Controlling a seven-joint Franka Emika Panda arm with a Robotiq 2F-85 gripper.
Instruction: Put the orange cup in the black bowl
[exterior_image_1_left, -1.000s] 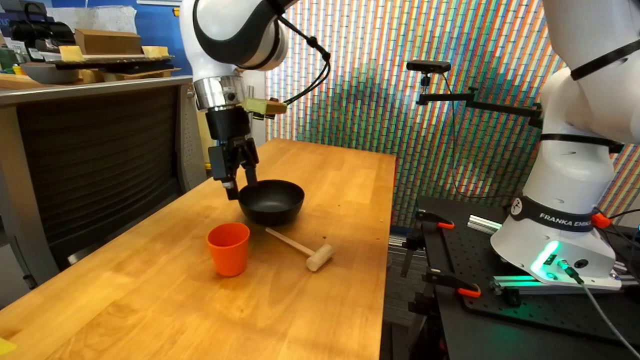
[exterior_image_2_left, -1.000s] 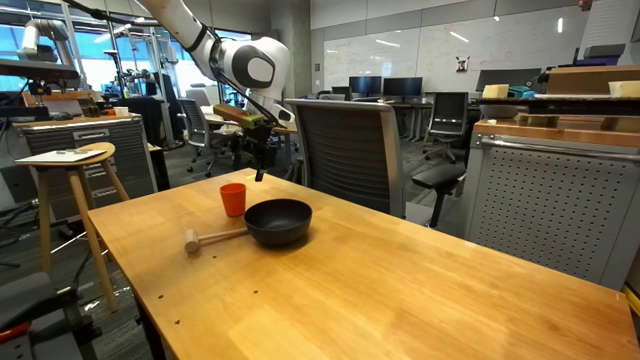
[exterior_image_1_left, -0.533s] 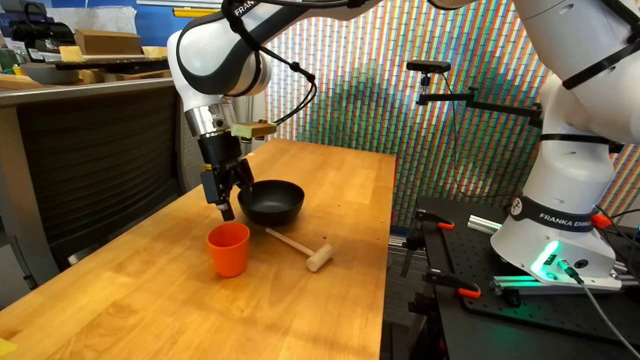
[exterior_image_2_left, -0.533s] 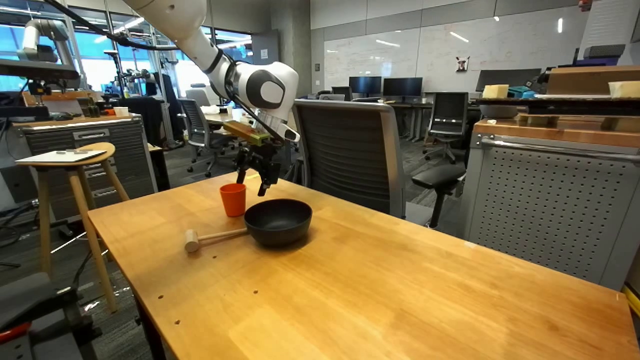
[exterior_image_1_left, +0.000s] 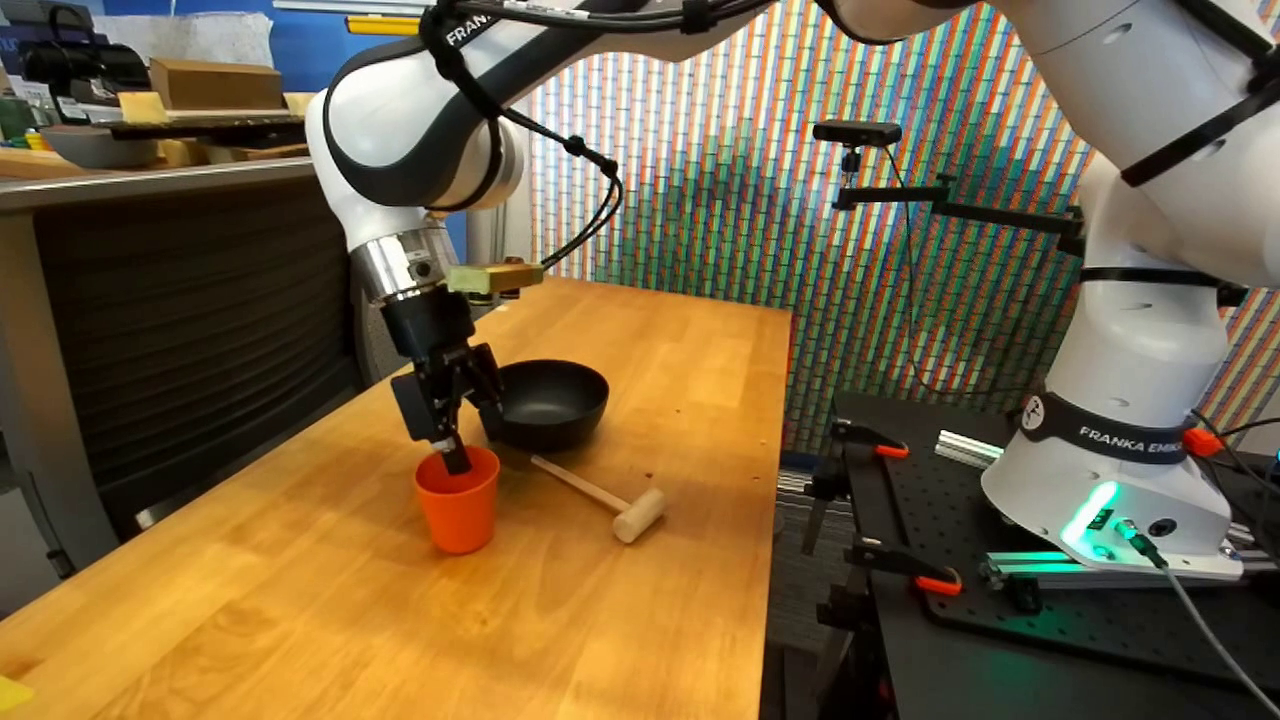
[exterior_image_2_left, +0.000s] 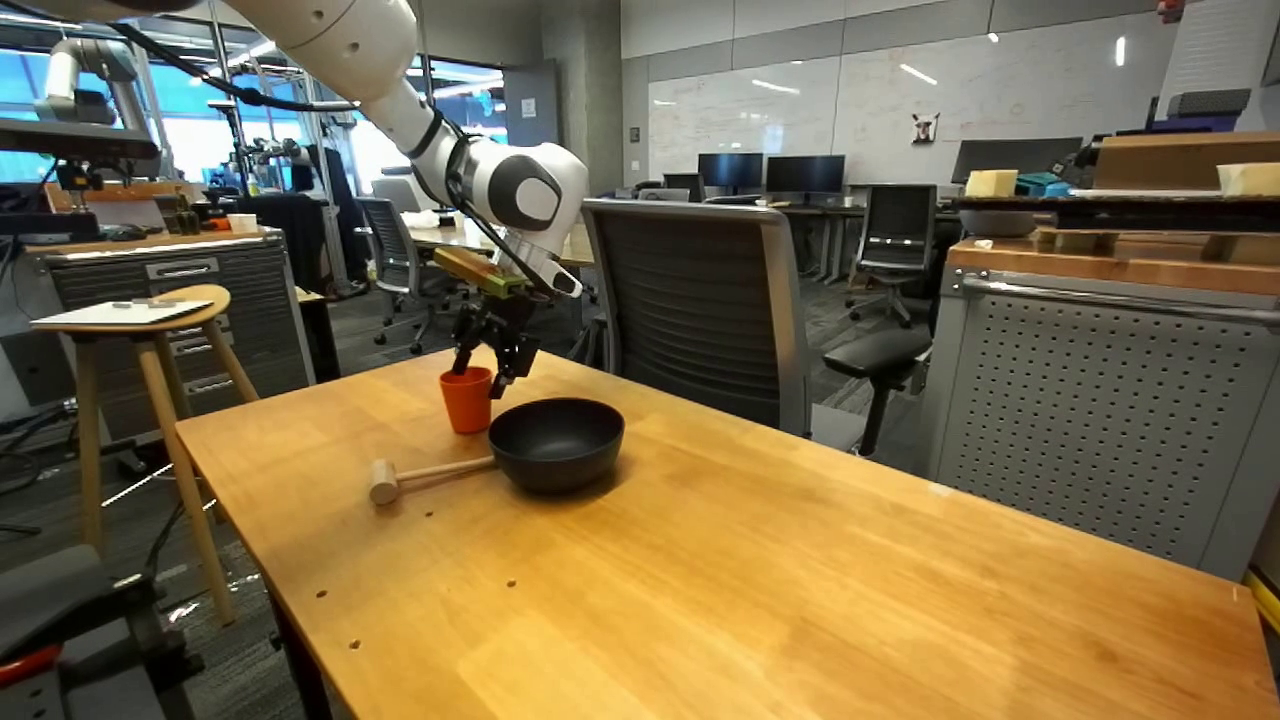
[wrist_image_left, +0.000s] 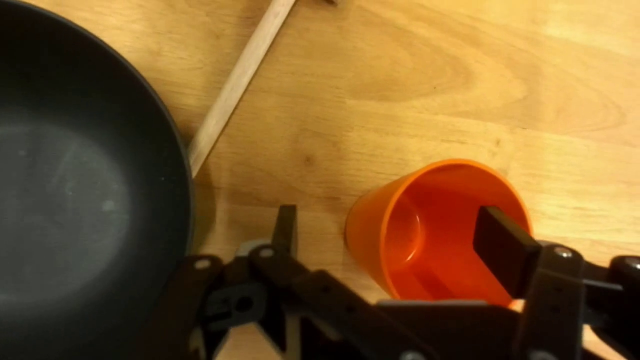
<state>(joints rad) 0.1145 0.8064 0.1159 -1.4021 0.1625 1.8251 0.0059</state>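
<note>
In the wrist view the gripper (wrist_image_left: 387, 217) stands spread, one finger at the mouth of the cup (wrist_image_left: 440, 220), upright on the worktop (wrist_image_left: 350, 100) towards 3 o'clock; past the other, at 9 o'clock, sits the bowl (wrist_image_left: 75, 190).

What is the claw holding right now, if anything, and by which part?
Nothing is held: the claw is open, one finger at the mouth of the orange cup, the other apart from its outer wall.

Bright windows (exterior_image_2_left: 186, 140); glare on whiteboard (exterior_image_2_left: 760, 115)
</note>
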